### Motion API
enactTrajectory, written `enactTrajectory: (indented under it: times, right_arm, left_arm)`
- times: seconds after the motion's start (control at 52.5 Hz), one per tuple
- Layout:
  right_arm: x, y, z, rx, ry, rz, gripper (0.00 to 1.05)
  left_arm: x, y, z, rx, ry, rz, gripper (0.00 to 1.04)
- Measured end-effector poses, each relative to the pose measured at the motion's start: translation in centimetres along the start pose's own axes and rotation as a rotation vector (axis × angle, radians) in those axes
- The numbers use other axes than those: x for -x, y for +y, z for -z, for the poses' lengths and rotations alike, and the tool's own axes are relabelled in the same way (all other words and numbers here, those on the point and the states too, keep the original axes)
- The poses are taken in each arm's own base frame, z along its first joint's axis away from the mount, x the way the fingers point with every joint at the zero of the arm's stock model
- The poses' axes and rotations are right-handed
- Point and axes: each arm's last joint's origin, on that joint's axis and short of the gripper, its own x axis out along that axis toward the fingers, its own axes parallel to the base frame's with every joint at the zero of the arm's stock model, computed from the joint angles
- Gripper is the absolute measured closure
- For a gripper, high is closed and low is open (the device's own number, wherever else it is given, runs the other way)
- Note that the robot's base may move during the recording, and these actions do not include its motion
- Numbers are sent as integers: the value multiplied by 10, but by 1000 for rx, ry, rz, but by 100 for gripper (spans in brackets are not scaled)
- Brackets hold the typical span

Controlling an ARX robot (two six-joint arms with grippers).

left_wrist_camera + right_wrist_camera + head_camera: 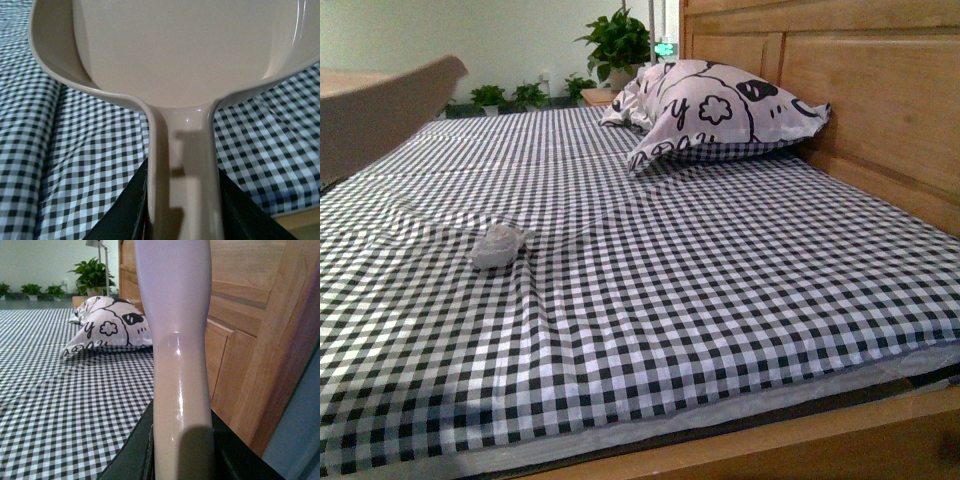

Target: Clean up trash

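The trash [498, 245], a small white-grey wrinkly wad, lies on the black-and-white checked bed sheet [650, 260] at the left. The beige dustpan [385, 110] shows blurred at the far left edge of the front view, above the sheet. In the left wrist view my left gripper [182, 210] is shut on the dustpan's handle [185, 170], with the pan's bowl [185, 45] filling the view over the sheet. In the right wrist view my right gripper [182, 450] is shut on the pale brush handle [177, 340], which stands upright. The brush head is out of view.
A big white pillow with black cartoon print [715, 110] lies against the wooden headboard [860, 90] at the right. Potted plants [618, 45] stand beyond the bed. The wooden bed frame [800, 445] runs along the near edge.
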Motion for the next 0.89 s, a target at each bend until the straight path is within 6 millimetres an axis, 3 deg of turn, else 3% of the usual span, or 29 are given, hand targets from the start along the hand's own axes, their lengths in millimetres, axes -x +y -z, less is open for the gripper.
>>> enactTrajectory:
  times: [0.209,0.571,0.895]
  right_arm:
    - [0,0,0,0,0,1,84]
    - [0,0,0,0,0,1,84]
    - [0,0,0,0,0,1,84]
  left_arm:
    - [-28,6,24,-102,87,154,77]
    - [-43,25,76,-182,214,230,77]
    - [-64,33,98,-206,238,252,77]
